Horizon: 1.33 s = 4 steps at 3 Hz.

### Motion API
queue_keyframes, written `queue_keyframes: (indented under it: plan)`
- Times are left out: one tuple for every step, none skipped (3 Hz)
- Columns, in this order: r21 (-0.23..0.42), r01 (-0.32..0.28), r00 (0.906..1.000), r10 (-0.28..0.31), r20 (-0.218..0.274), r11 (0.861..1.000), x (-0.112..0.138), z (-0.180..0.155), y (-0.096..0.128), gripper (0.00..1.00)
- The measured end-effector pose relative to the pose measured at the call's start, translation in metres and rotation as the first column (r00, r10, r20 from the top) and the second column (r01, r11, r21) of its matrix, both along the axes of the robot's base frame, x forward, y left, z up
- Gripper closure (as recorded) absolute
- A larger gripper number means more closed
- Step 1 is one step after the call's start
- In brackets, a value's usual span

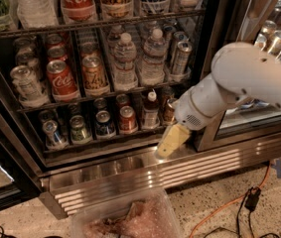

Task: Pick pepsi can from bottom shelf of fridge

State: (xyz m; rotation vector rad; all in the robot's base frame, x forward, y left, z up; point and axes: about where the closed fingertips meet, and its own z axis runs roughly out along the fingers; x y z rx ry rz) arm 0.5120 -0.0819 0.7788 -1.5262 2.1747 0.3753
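Note:
The fridge stands open, with a steel grille along its base. On the bottom shelf several cans stand in a row. The pepsi can is dark blue with a silver top. It has a green-and-silver can on its left and a red can on its right. My gripper, with yellowish fingers, hangs from the white arm. It is in front of the shelf's right end, just above the steel sill, to the right of and below the pepsi can, and touches no can.
A small bottle and a brown can stand at the shelf's right end, closest to the gripper. Upper racks hold Coke cans and water bottles. A clear plastic bin and an orange cable lie on the floor.

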Motion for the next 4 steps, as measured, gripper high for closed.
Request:
queue_keyframes:
  plan:
    - [0.08,0.035,0.9992,-0.036,0.015,0.996,-0.002,-0.027,0.03,0.0]
    - [0.093,0.046,0.9974,-0.051,0.051,0.995,0.007,-0.024,0.034,0.0]
    - [0.093,0.046,0.9974,-0.051,0.051,0.995,0.007,-0.024,0.034,0.0]
    - [0.111,0.046,0.9969,-0.052,0.058,0.993,0.014,-0.039,0.045,0.0]
